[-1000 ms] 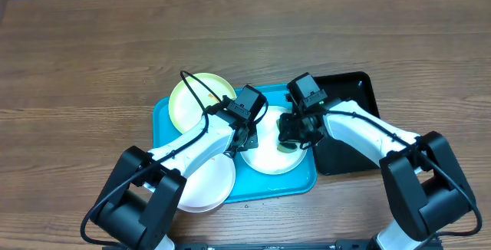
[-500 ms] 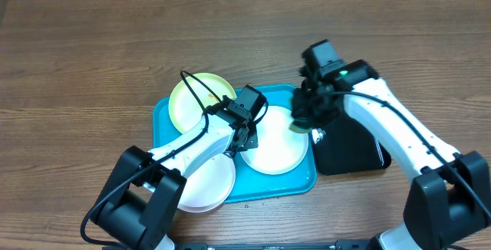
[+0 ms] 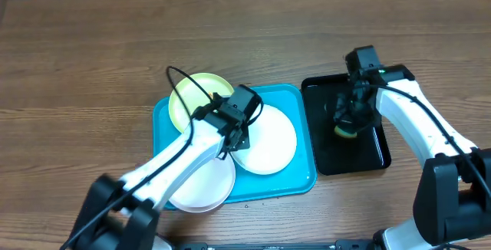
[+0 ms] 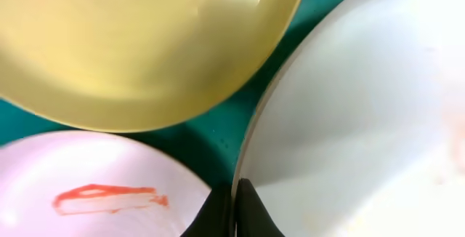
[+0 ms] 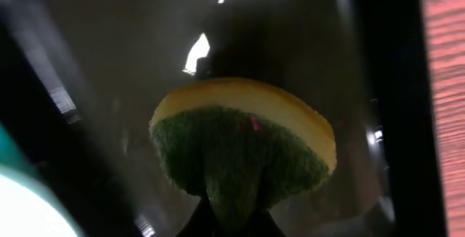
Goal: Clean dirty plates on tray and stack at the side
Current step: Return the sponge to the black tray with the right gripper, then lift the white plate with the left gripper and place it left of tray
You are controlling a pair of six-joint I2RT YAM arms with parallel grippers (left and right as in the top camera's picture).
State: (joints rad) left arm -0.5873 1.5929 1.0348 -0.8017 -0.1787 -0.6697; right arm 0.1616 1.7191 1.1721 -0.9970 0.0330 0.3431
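Tray (image 3: pixel 288 179), turquoise, sits mid-table (image 3: pixel 92 50) with two plates on it and a third raised above it. The yellow-green plate (image 3: pixel 192 100) is at the far-left corner, overlapping the far rim; the left wrist view shows an orange smear at its upper edge. The near white plate (image 3: pixel 203 189) sits at the front-left and laps over the near rim, with an orange-brown smear (image 4: pixel 109 197) on its face. The second white plate (image 3: pixel 268 139) is held raised over the tray's right half and looks nearly clean, with only a faint tint near its right edge. The left gripper (image 3: pixel 232 139) is at this plate's left edge, and the left wrist view shows its fingers closed, pinching the rim. The black tray (image 3: pixel 326 154) stands just beside the turquoise one on the right, and the right gripper (image 3: pixel 347 120) is over it. Its fingers are clamped on a sponge (image 5: pixel 243 150), yellow with a green scouring face toward the camera. I cannot tell whether the sponge touches the glossy black floor.
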